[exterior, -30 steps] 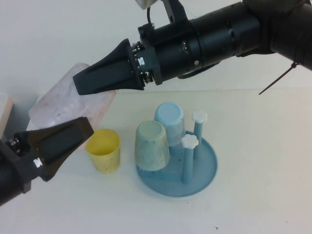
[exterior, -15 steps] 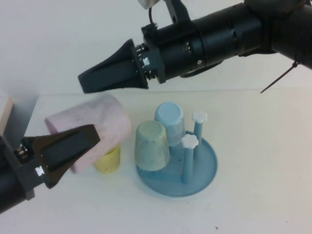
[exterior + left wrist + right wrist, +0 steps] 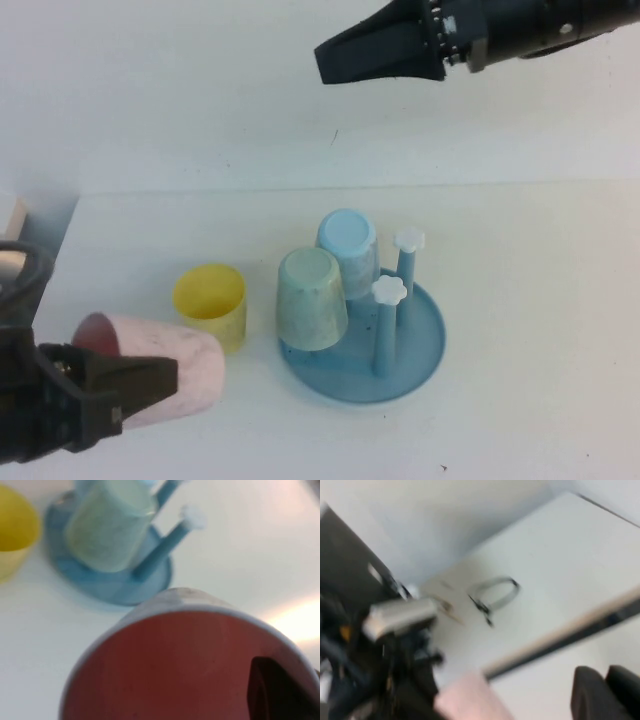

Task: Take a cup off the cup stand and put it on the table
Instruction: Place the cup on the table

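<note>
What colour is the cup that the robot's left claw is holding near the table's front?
Pale pink cup, seen best in the high view, held by the left gripper.

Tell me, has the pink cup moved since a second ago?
Yes. The pink cup dropped from above the yellow tumbler to its near-left, in the left gripper.

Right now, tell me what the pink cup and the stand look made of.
Pink cup, gripped by the left gripper: probably plastic, matte, thin-walled, faintly speckled. Stand: likely moulded plastic, smooth blue tray with a soft sheen, blue pegs, white flower knobs. Right gripper hangs above, empty.
</note>
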Robot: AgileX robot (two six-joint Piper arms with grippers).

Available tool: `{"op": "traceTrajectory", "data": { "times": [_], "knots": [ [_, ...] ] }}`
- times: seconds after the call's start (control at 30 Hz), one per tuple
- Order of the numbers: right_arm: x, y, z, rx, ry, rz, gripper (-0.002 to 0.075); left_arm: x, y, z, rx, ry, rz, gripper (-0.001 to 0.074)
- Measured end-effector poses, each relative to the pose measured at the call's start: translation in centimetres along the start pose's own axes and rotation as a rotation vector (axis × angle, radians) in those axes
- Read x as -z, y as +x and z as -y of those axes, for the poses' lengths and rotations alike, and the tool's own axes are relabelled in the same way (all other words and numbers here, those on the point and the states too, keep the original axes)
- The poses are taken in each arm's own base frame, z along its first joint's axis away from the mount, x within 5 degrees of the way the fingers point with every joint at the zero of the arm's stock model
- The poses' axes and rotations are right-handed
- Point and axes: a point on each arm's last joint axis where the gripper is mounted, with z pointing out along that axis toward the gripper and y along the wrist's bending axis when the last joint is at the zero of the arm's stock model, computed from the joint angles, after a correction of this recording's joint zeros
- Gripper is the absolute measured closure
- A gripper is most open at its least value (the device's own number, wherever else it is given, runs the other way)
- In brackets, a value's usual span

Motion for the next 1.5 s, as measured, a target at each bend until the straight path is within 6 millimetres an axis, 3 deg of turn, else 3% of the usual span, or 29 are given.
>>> {"op": "traceTrajectory", "data": {
  "times": [0.17, 0.27, 0.5, 0.7, 0.83, 1.03, 1.13, 1.23, 1.5],
  "knots": [
    [2.6, -0.2, -4.3, 0.169, 0.177, -0.169, 0.0715, 0.0, -2.0, -1.1, -0.028, -0.164, -0.094, 0.0727],
    [4.6, 0.1, -6.7, 0.252, 0.379, -0.310, 0.0720, -0.9, -3.0, -2.0, -0.015, -0.200, -0.156, 0.0727],
    [9.8, 1.6, -12.1, 0.291, 0.726, -0.402, 0.0722, -5.9, -2.9, -4.1, -0.057, -0.269, -0.383, 0.0727],
    [12.4, 5.3, -14.7, 0.232, 0.861, -0.439, 0.0722, -10.8, -1.7, -4.4, -0.162, -0.376, -0.469, 0.0727],
    [13.6, 9.0, -16.0, 0.175, 0.929, -0.472, 0.0722, -13.6, -0.8, -4.8, -0.221, -0.410, -0.505, 0.0727],
    [14.7, 14.0, -17.3, 0.137, 0.988, -0.466, 0.0722, -16.5, 0.5, -6.2, -0.242, -0.442, -0.573, 0.0726],
    [15.1, 15.7, -17.5, 0.133, 1.025, -0.465, 0.0722, -16.9, 0.3, -6.3, -0.250, -0.445, -0.566, 0.0714],
    [15.5, 16.8, -17.7, 0.132, 1.058, -0.467, 0.0722, -17.0, 0.4, -6.4, -0.256, -0.445, -0.567, 0.0657],
    [16.0, 17.2, -18.3, 0.170, 1.093, -0.416, 0.0723, -16.0, -0.5, -5.3, -0.252, -0.418, -0.494, 0.0374]
  ]
}}
